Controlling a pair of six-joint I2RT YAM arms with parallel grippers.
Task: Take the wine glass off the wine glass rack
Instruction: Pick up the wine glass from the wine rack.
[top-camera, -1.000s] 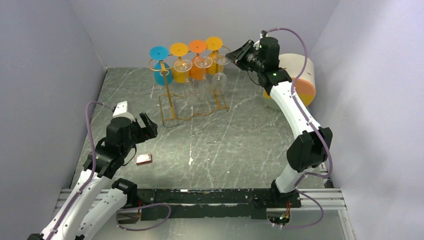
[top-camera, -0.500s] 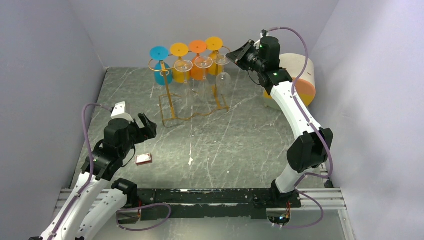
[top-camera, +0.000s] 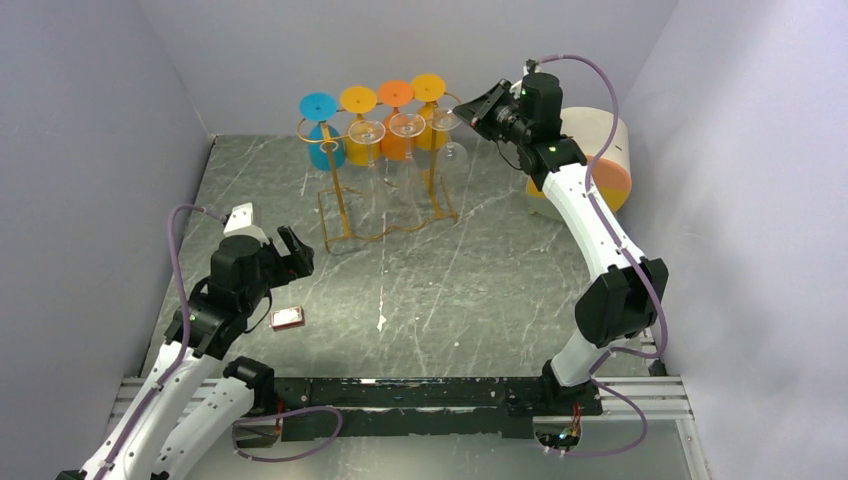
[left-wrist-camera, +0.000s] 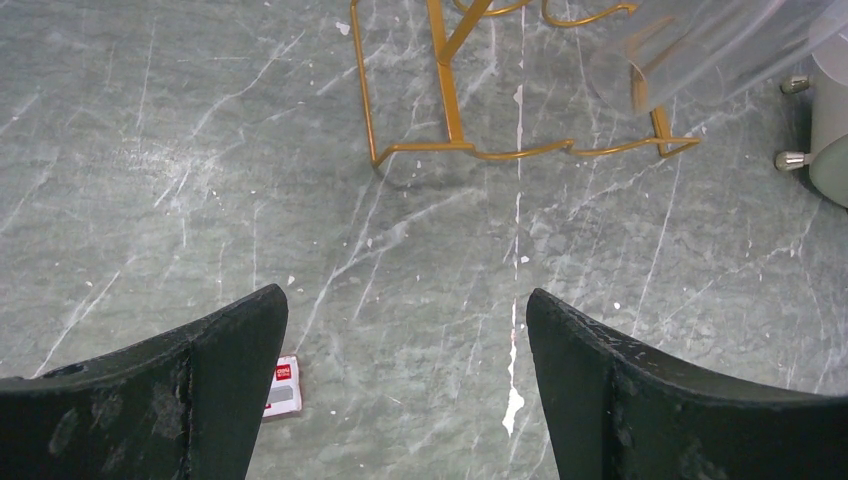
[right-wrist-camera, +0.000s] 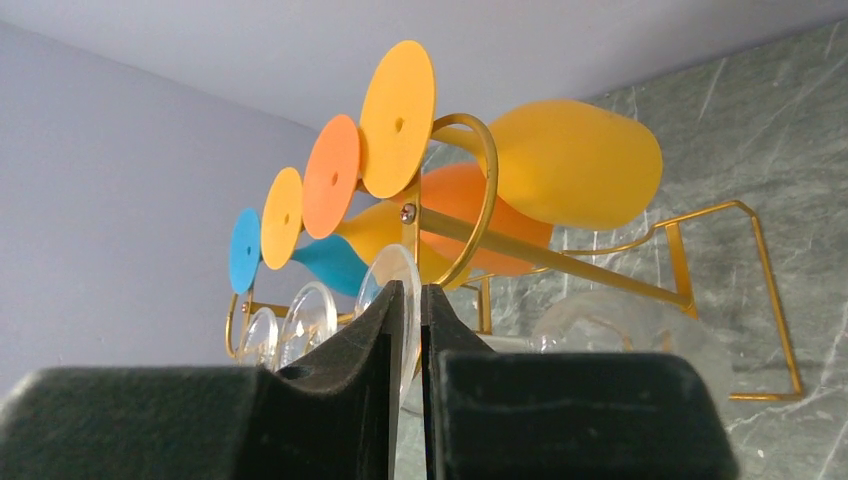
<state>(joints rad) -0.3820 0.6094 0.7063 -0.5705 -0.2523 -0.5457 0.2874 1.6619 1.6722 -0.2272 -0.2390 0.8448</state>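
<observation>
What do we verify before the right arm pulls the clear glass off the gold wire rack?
1. Right gripper closed on the round foot of the clear stemmed wine glass: ok.
2. Glass free of the tall gold wire rack: not ok, it hangs at the right end.
3. Gap to the neighbouring clear glass: cannot tell.
4. Left gripper open, away from the rack: ok.
5. Small red-and-white packet outside the pull path: ok.
</observation>
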